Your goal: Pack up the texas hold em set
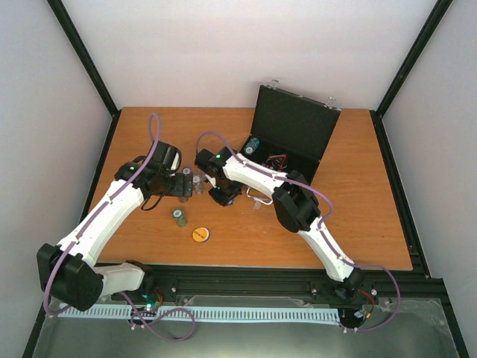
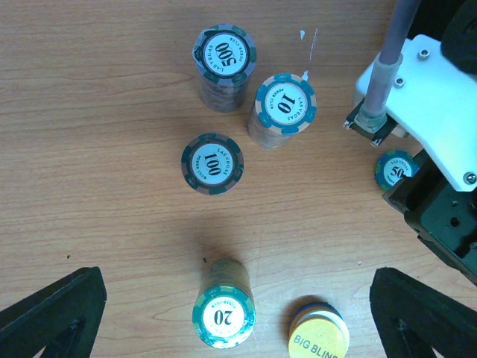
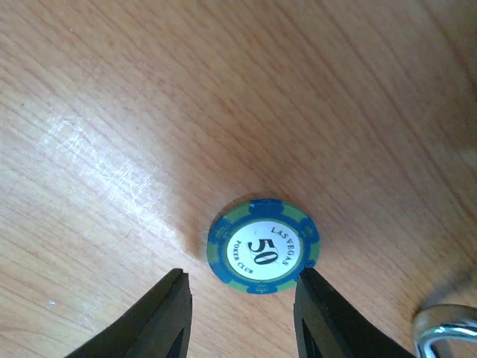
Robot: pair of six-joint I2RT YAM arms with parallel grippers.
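The black case (image 1: 292,127) stands open at the back right, with chips (image 1: 252,145) inside. On the wood stand chip stacks marked 500 (image 2: 223,56), 10 (image 2: 285,104), 100 (image 2: 212,162) and 20 (image 2: 223,317). An orange "big blind" disc (image 2: 319,339) tops a short stack. My left gripper (image 2: 238,321) hangs open above them, the 20 stack between its wide-spread fingers (image 2: 52,313). My right gripper (image 3: 240,274) is low over a blue-green 50 chip (image 3: 263,253). Its jaws are half closed: the right fingertip (image 3: 317,298) touches the chip's rim and the left is apart.
A silver handle (image 3: 443,332) of the case lies just right of the 50 chip. The right arm (image 1: 298,205) crosses in front of the case's lower half. The two grippers (image 1: 185,186) (image 1: 226,195) work close together mid-table.
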